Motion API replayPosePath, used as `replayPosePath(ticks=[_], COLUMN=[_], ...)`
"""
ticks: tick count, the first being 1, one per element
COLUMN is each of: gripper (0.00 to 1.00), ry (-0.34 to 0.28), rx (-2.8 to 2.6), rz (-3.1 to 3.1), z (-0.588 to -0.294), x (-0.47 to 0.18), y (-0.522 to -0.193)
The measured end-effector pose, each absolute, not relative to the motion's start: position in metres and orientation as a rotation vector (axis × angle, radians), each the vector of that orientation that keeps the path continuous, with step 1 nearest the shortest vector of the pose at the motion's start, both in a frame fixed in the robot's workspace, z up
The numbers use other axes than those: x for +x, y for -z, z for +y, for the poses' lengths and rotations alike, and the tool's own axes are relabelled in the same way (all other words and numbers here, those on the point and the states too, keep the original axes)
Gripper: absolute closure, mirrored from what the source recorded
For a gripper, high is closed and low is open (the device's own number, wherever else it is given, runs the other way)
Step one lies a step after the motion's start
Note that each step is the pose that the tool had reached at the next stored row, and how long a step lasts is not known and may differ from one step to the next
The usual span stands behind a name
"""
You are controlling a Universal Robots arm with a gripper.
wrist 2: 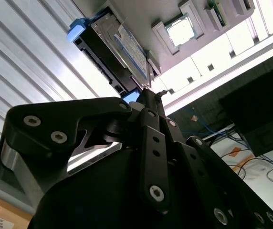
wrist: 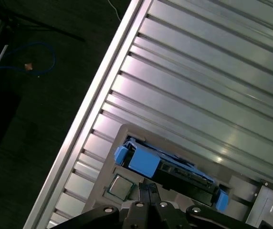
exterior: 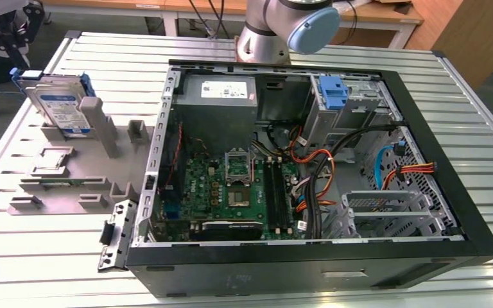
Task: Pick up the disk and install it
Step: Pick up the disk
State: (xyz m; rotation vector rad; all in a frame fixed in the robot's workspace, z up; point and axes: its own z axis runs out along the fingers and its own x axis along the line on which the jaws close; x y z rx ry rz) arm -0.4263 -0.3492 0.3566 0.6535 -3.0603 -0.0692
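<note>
Disk (wrist: pixel 171 170) (blue-framed) sits just beyond the pincer (wrist: pixel 148 187).

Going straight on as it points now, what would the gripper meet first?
Probably the disk: the gripper points at its blue-framed edge in both wrist views, though depth is unclear.

Disk (exterior: pixel 58 104): I see silver, a white-and-blue label, blue edging.
Counter (exterior: pixel 477 122): pale silver, ribbed in parallel slats.
Computer case (exterior: pixel 315 273): black.
Motherboard (exterior: pixel 221 189): green.
Parts stand (exterior: pixel 67 183): plain grey.
Gripper (wrist: pixel 148 185): black in my first wrist view.
</note>
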Motion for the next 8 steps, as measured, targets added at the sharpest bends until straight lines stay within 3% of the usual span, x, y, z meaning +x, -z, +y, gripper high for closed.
replayPosePath(ticks=[8], gripper=[0.90], ry=[0.069], rx=[0.720], rz=[-3.044], z=[-0.3493], x=[-0.4263], y=[-0.3566])
